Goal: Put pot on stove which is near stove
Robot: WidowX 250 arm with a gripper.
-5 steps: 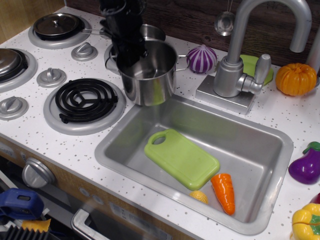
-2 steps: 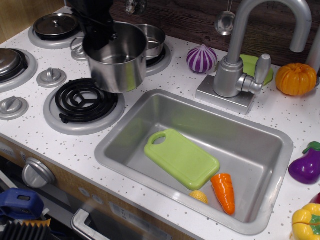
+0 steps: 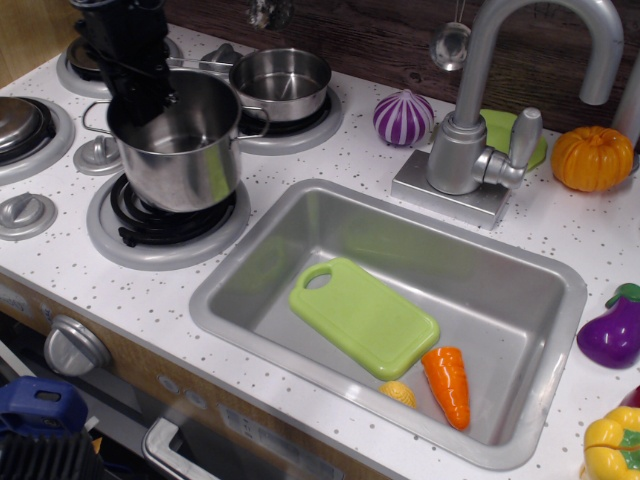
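Observation:
The pot [image 3: 185,150] is a tall shiny steel stockpot with loop side handles. It hangs upright just above the stove [image 3: 165,230], a black coil in a light-grey ring at the front left. The pot covers most of the coil. My black gripper [image 3: 140,95] comes down from the top left and is shut on the pot's far-left rim, one finger inside, one outside. I cannot tell whether the pot's base touches the coil.
A smaller steel pan [image 3: 282,82] sits on the back burner. The sink [image 3: 520,300] holds a green cutting board [image 3: 362,317], a carrot [image 3: 447,385] and a yellow piece. Knobs [image 3: 20,212], a tap [image 3: 480,130], a purple onion [image 3: 404,118], pumpkin [image 3: 592,158] and eggplant [image 3: 612,330] stand around.
My gripper has carried the pot from the sink's back-left corner leftward and forward, a little higher, to over the front burner. The small pan behind is now uncovered.

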